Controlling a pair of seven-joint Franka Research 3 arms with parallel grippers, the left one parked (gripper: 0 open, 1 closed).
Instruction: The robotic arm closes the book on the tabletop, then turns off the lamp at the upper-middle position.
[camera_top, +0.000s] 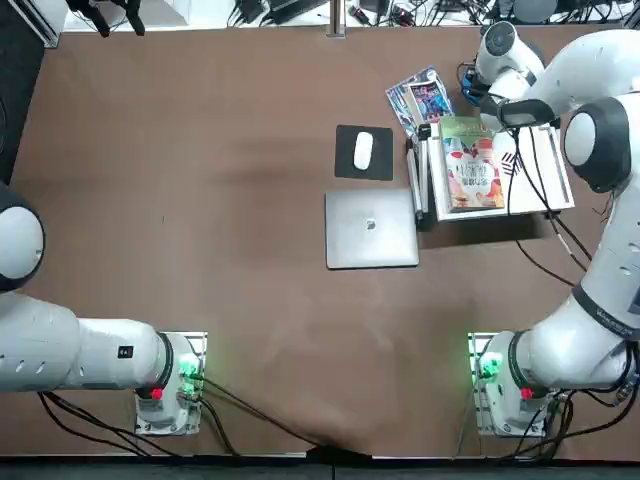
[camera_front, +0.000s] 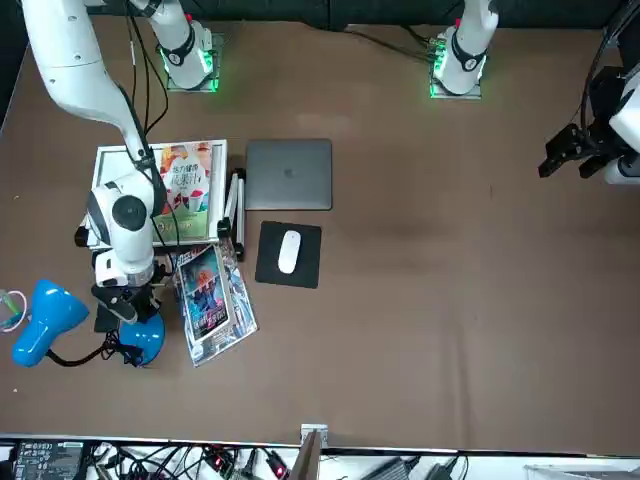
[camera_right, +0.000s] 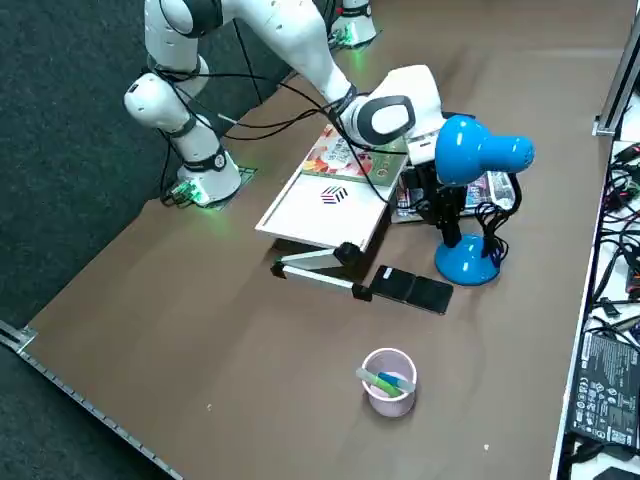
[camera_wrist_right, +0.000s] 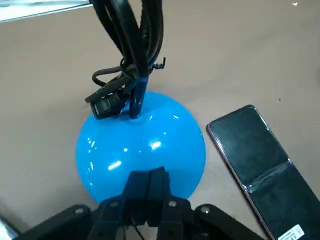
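The book (camera_top: 470, 165) lies closed, green cover up, on a white board (camera_top: 540, 185) at the table's right. My right arm reaches past it to the lamp (camera_right: 468, 262). The lamp's round blue base (camera_wrist_right: 142, 147) sits on the brown tabletop (camera_top: 200, 200), and its thin black stem rises to a blue head (camera_right: 485, 150). In the wrist view my right gripper (camera_wrist_right: 148, 176) is shut, fingers pressed together with nothing between them, tips down at the near edge of the base. The front view shows the gripper (camera_front: 117, 308) just beside the base (camera_front: 145, 337).
A closed grey laptop (camera_top: 371, 228) and a white mouse (camera_top: 363, 150) on a black pad lie left of the book. A blue comic booklet (camera_top: 420, 98), a dark phone (camera_right: 412, 288) and a pinkish cup (camera_right: 388, 380) lie around the lamp.
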